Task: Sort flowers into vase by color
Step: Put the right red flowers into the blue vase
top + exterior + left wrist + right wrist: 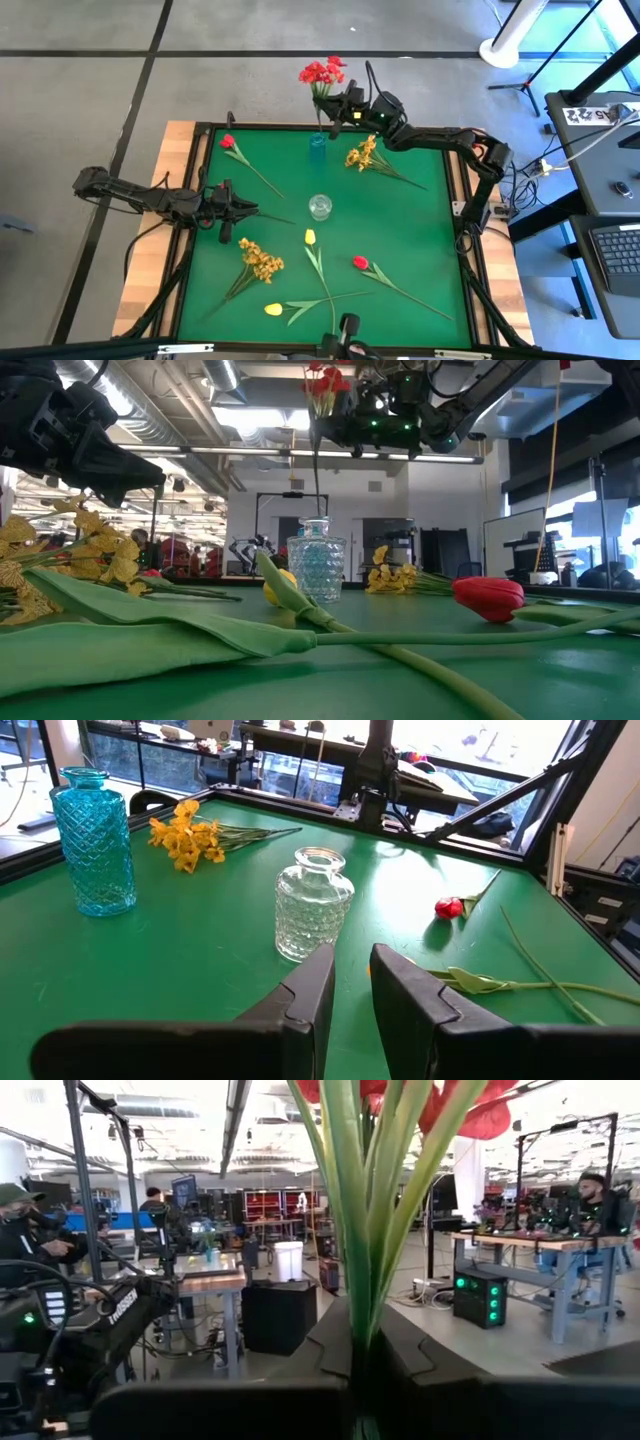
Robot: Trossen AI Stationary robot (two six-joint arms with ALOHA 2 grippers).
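My right gripper is up over the table's far edge, shut on a spray of small red blossoms. The spray stands upright over the blue vase. A clear vase stands mid-table. My left gripper hovers at the table's left, pointing at the clear vase, with its fingers slightly open and nothing between them. Lying flat on the green mat are two red blooms, two yellow blooms and two yellow sprays. My right gripper pinches the red spray's bundle of green stems between its two fingers, below the blossoms. The fingers come about level from the table's right and lie across the stems. The spray stands upright. Its thin lower stem hangs toward the blue vase's mouth, but whether it is inside does not show.
A dark raised frame borders the green mat. The long stems of the lying flowers cross the mat's near half. A yellow spray lies between the blue vase and the table's far right corner. People and benches fill the room beyond.
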